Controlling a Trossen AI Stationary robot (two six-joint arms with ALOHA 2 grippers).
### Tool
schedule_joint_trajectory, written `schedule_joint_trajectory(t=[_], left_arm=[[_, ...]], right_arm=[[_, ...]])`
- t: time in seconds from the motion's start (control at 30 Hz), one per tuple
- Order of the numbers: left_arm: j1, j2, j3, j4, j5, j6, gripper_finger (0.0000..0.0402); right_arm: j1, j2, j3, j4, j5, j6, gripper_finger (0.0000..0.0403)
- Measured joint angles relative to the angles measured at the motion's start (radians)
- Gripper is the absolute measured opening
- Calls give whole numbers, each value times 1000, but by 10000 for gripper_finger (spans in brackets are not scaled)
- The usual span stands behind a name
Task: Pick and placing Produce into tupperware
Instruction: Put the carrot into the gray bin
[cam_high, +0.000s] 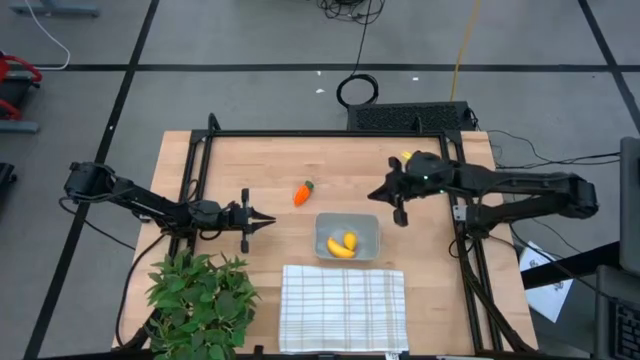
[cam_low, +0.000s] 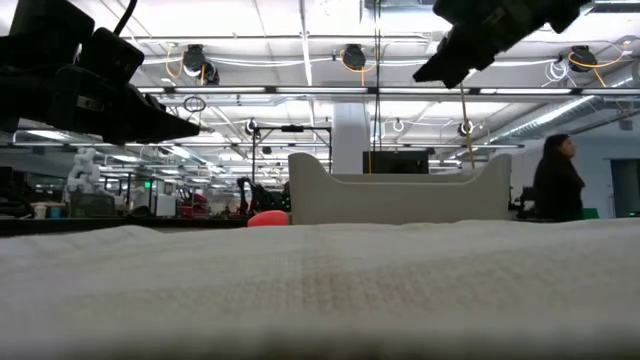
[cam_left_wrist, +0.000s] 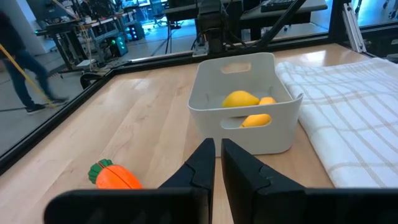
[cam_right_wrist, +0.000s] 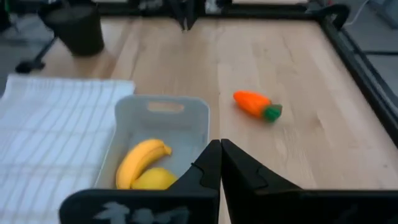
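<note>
1. Landmark first: the tupperware (cam_high: 348, 237), a shallow grey-clear tub, sits on the wooden table (cam_high: 260, 170), its near edge just beside the white checked cloth (cam_high: 343, 308).
2. Inside the tub lies a curved yellow banana (cam_high: 339, 248) with a second small yellow piece (cam_high: 350, 240) touching it (the right wrist view shows the pair pressed together against one end wall, banana (cam_right_wrist: 142, 161) beside the rounder piece (cam_right_wrist: 153, 180)).
3. The orange carrot (cam_high: 302, 193) with its green top is out on the bare wood, near the tub's far left corner but clear of it, nothing touching it.
4. The left gripper (cam_high: 268, 220) is left of the tub, pointing toward it, holding nothing; its fingers (cam_left_wrist: 200, 163) are nearly together with only a thin slit between them.
5. From the left wrist, the carrot (cam_left_wrist: 114, 176) lies off to one side and the tub (cam_left_wrist: 239, 106) is straight ahead.
6. The right gripper (cam_high: 376, 194) hangs to the right of the tub's far edge, above the table, empty, fingers (cam_right_wrist: 209, 163) pinched almost shut.
7. A leafy green plant (cam_high: 198, 297) stands well left of the cloth, away from the tub.
8. In the low view a person (cam_low: 556, 180) stands in the room beyond the tub.
</note>
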Motion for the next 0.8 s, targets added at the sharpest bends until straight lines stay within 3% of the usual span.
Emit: schedule_joint_trajectory(t=[0.3,0.57,0.8], left_arm=[[0,0,0,0,0,0,33],[0,0,0,0,0,4,33],[0,0,0,0,0,6,33]], right_arm=[[11,-116,-228,293,4,203,0],[127,-143,-296,353,64,224,0],[155,-286,-309,346,111,207,0]])
